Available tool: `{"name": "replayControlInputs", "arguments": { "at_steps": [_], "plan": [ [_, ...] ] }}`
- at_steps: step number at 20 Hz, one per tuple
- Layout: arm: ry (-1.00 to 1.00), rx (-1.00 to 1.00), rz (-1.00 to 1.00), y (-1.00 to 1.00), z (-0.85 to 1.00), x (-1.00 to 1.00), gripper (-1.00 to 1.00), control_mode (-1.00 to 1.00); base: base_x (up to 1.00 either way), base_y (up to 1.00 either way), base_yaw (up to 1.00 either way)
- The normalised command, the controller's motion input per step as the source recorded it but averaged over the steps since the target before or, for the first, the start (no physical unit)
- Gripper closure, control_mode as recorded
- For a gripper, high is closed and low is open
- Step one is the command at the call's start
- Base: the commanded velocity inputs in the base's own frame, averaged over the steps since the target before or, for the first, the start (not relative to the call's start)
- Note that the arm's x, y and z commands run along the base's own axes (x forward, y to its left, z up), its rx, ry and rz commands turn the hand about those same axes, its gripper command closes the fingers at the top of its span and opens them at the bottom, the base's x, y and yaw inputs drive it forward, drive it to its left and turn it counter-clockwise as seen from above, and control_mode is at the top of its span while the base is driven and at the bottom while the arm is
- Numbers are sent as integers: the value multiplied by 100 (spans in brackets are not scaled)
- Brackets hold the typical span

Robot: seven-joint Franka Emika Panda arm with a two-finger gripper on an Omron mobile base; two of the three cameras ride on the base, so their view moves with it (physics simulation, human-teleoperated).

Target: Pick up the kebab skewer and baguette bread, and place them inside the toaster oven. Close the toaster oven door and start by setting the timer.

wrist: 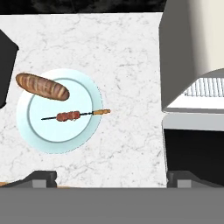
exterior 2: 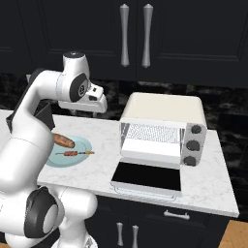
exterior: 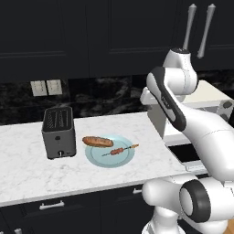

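Note:
The baguette bread lies on the far-left part of a pale blue plate, and the kebab skewer lies across the plate's middle. Both also appear from the base, the baguette and the skewer. The cream toaster oven stands to the right, with its dark glass door folded down flat and the wire rack exposed. My gripper hovers high over the counter between plate and oven, open, with nothing between its fingers.
A small dark-grey slot toaster stands left of the plate. Three dark knobs run down the oven's right side. Dark cabinets with long handles hang above. The white marble counter ends just in front of the open door.

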Motion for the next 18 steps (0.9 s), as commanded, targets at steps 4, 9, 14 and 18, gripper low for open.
{"name": "replayControlInputs", "arguments": {
  "at_steps": [4, 9, 14, 18],
  "plan": [
    [0, 0, 0, 0, 0, 0, -100, -100, 0, 0, 0],
    [0, 0, 0, 0, 0, 0, -100, -100, 0, 0, 0],
    [-1, 0, 0, -2, 0, -6, -100, -100, 0, 0, 0],
    [-18, 13, 7, -59, -26, -31, -100, -100, 0, 0, 0]
  ]
}}
